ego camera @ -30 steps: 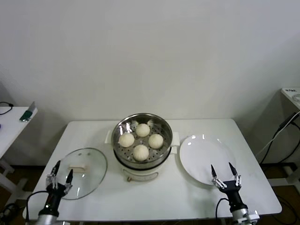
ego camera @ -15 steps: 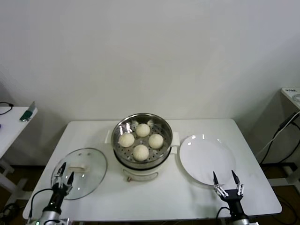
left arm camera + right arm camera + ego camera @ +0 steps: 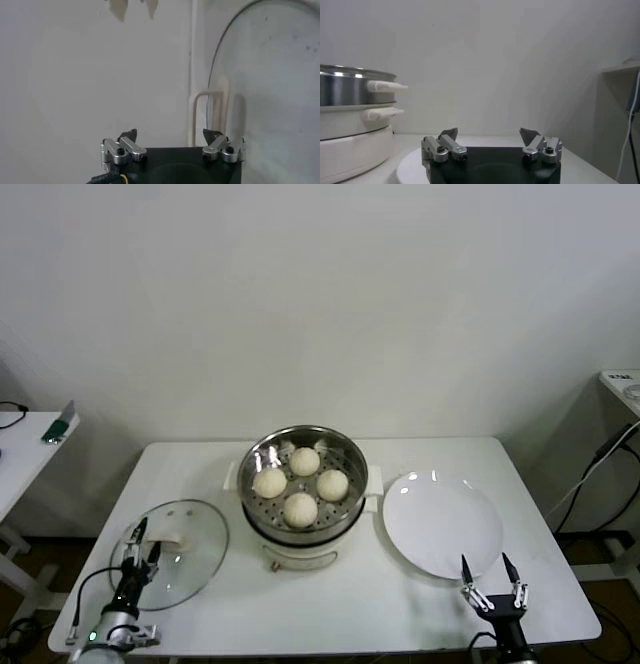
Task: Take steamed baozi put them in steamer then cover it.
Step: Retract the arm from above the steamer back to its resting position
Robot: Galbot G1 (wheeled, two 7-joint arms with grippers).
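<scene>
baozi (image 3: 301, 482): all four sat in steamer (image 3: 304, 484) | lid (image 3: 175, 552): lay uncovered left of it | left gripper (image 3: 138, 543): released, had dropped toward lid for covering | right gripper (image 3: 493, 582): released, had retreated from plate (image 3: 442, 522)

We see a shiny metal steamer (image 3: 304, 456), smooth matt buns (image 3: 301, 509), a clear glass lid (image 3: 178, 552), and a glossy white plate (image 3: 441, 524).

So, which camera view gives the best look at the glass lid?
The head view: the whole glass lid lies flat on the table, its white handle visible, left of the steamer. The left wrist view shows only part of its rim and handle. The right wrist view does not show it.
</scene>
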